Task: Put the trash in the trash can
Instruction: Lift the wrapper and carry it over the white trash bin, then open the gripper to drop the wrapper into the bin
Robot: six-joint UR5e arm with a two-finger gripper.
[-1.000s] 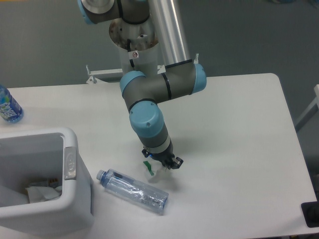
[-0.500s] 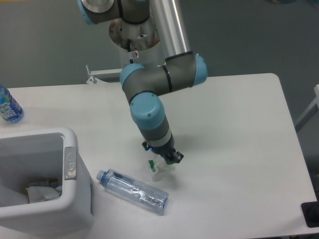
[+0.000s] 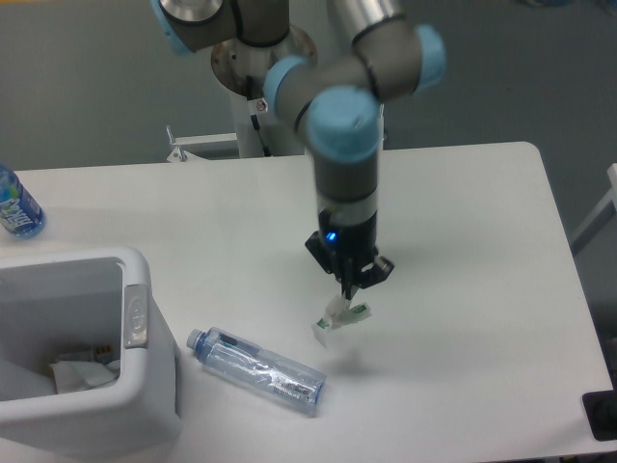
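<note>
My gripper [image 3: 349,286] is shut on the crumpled white paper wrapper [image 3: 339,319], which hangs below its fingers with its green patch showing, lifted above the table's middle. The clear crinkled plastic bottle [image 3: 258,370] with a pale blue cap lies on its side on the table, below and left of the wrapper. The white trash can [image 3: 135,391] stands at the front left, its grey oval tab [image 3: 135,315] on the right rim, with some crumpled paper inside it.
An upright bottle with a bright blue label [image 3: 15,204] stands at the table's far left edge. The arm's base [image 3: 260,58] rises behind the table's back edge. A dark object [image 3: 603,413] sits at the front right corner.
The arm has swung to the right and up, lifting the wrapper off the table and away from the bottle. The wrist has turned so the fingers point down.
</note>
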